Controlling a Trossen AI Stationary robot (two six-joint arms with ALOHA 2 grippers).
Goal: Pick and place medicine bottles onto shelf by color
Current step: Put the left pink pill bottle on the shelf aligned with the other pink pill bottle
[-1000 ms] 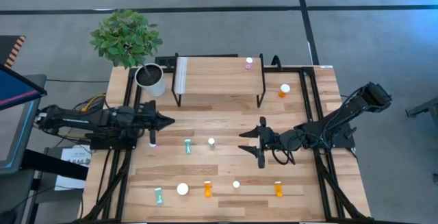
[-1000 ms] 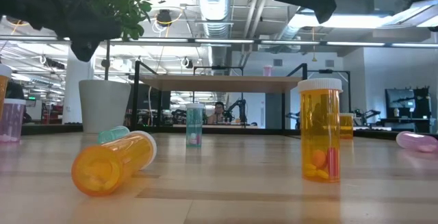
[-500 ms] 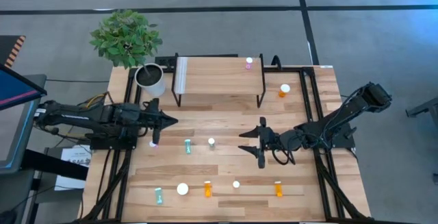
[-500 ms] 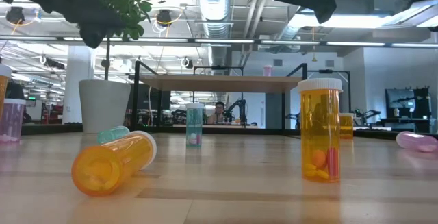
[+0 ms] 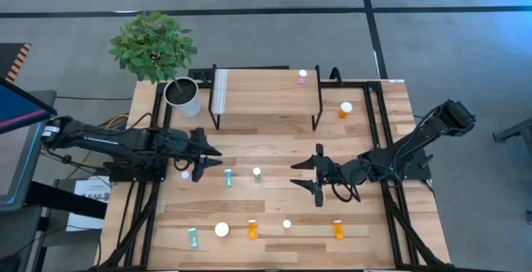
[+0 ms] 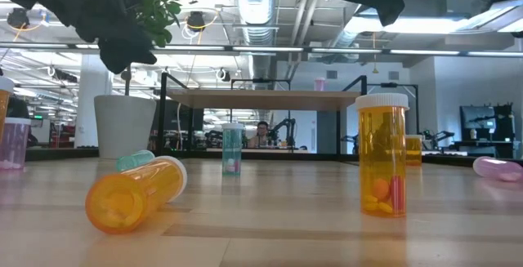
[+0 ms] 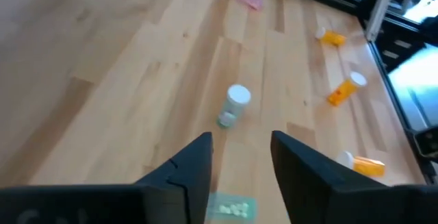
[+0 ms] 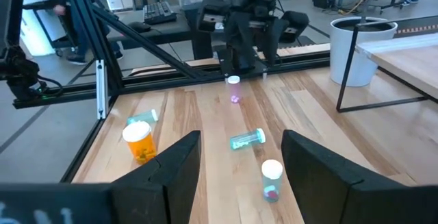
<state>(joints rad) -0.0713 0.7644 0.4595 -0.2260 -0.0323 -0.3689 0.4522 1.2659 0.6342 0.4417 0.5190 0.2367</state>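
Translucent pink bottle [image 5: 185, 174] upright beside parted left pincer [image 5: 209, 159]; right pincer [image 5: 304, 175] parted, empty.

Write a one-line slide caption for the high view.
Left gripper open beside a pink bottle; right gripper open mid-table; one pink bottle on the shelf.

**My two arms, seen from above and from the wrists**

My left arm [image 5: 125, 147] and right arm [image 5: 399, 157] are dark, jointed, and black throughout. Each ends in two flat, tapering black fingers [image 7: 195, 169], matte and smooth-edged. Thin black cables loop beside my right gripper [image 5: 316, 175].
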